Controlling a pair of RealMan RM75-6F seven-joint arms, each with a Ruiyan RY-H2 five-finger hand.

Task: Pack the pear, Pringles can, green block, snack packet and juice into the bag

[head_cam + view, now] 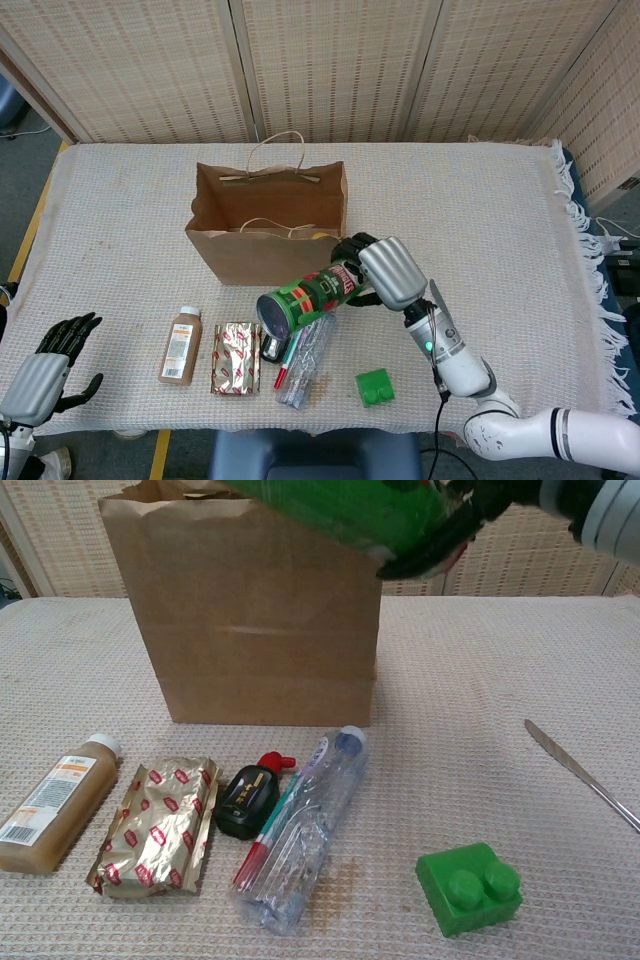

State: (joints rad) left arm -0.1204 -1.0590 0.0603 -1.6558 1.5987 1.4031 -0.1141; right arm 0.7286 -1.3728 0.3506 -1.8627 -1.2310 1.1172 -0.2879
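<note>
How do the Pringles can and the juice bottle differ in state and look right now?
The Pringles can is held off the table by the right hand, near the bag; the juice bottle lies untouched on the table. The can is green and tilted, metal bottom toward the camera; the bottle is brown with a white cap, lying flat. Both are not yet packed.

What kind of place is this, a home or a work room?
Probably a staged test room, not a home: a table under a woven cloth, folding wicker screens behind it, and a paper bag with loose items laid out.
</note>
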